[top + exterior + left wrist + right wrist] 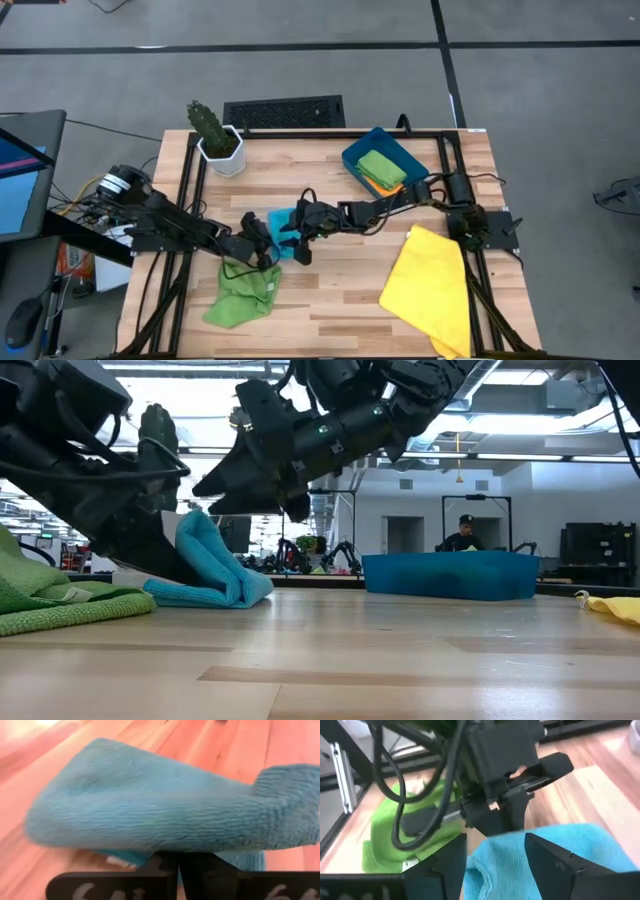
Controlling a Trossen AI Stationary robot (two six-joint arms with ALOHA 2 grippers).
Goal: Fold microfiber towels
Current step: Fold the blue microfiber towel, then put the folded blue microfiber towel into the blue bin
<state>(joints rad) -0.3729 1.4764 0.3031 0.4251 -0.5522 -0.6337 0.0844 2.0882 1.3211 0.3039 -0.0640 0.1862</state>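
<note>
Wooden table (340, 290) carries everything, going big to small. Yellow towel (432, 288) is the largest cloth, spread flat near the table's right front corner, hanging slightly past the edge, well apart from both grippers. Dark teal bin (385, 160) sits at the back right of the table; inside it a folded green towel (381, 168) lies on top of an orange towel (378, 186), only an orange edge showing. Second green towel (243, 293) is crumpled at the left front, just beside the left arm. Potted cactus (213, 136) in a white pot stands at the back left. Light blue towel (284, 231) sits mid-table, partly folded and bunched, between the two grippers. Left gripper (262, 240) is low at the towel's left side, fingers together and clamped on the blue cloth's edge, which lifts off the table in the low view. Right gripper (302, 237) hovers right over the blue towel from the other side, fingers (555, 862) spread apart, straddling the cloth without pinching it. A person is seen far back in the room behind the bin.
</note>
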